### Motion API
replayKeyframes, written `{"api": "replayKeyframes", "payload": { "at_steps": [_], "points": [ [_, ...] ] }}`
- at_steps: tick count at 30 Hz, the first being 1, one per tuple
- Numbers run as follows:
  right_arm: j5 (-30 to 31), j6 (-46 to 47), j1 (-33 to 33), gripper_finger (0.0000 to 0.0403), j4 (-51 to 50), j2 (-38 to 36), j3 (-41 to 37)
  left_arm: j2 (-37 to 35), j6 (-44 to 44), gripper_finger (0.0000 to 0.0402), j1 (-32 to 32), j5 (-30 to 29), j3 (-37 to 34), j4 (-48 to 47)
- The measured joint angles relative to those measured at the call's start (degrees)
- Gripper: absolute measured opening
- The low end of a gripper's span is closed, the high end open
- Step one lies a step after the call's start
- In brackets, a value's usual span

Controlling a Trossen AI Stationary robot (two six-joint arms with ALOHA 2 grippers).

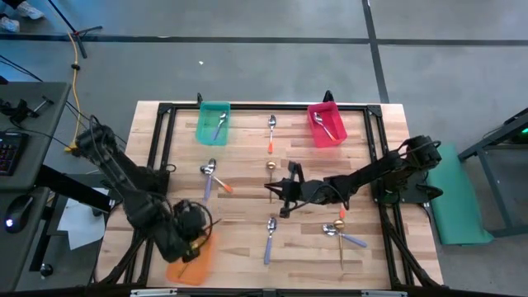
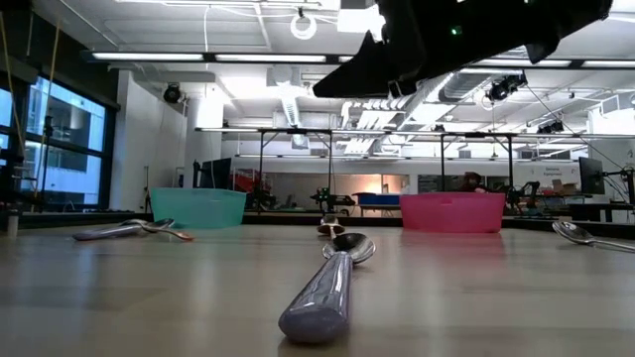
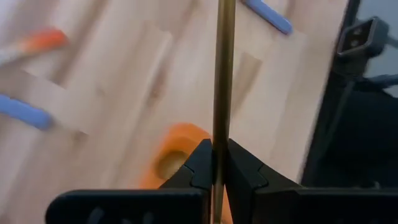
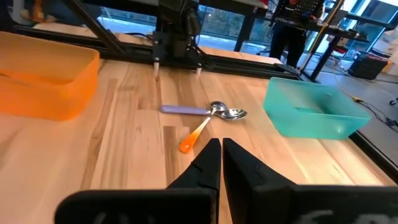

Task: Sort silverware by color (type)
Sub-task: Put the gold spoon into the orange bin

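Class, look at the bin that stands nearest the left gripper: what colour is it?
Orange. The bin shows best in the right wrist view; the left gripper hangs right by it.

Robotics lab/workshop: exposed ceiling ducts (image 2: 288, 99), strip lights (image 2: 149, 57), framed workbenches (image 2: 298, 159) behind

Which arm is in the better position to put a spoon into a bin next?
The left arm, probably. Its left gripper is shut on a gold spoon and hovers at the orange bin. The right gripper is shut, holds nothing, and hangs mid-table.
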Motion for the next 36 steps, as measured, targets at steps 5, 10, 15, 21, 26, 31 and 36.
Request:
{"api": "replayKeyframes", "payload": {
  "at_steps": [5, 10, 15, 21, 26, 31, 36],
  "points": [
    [0.4, 0.5, 0.9, 0.0000, 1.3, 0.0, -1.8, 3.1, -13.5, 0.0009, -2.5, 3.5, 0.2, 0.2],
    [0.5, 0.1, 2.0, 0.0000, 1.5, 0.0, -2.0, 4.3, -25.6, 0.0009, -3.4, 6.1, -0.7, 1.3],
    [0.5, -1.5, 3.6, 0.0000, 1.5, 0.0, -2.0, 6.3, -38.8, 0.0009, -5.8, 8.6, -5.0, 9.0],
    [0.5, -3.2, 4.8, 0.0000, 1.5, 0.0, -2.0, 11.0, -48.0, 0.0009, -8.6, 8.6, -6.7, 11.3],
    [0.5, -3.3, 5.0, 0.0000, 1.3, 0.0, -2.0, 14.2, -49.3, 0.0009, -9.0, 8.9, -6.8, 10.8],
    [0.6, -4.0, 5.0, 0.0000, 1.0, 0.0, -2.0, 15.9, -49.6, 0.0009, -9.3, 10.0, -6.8, 11.2],
    [0.6, -4.5, 5.0, 0.0000, 1.0, 0.0, -2.0, 16.2, -50.0, 0.0042, -9.4, 10.1, -6.8, 10.9]
  ]
}}
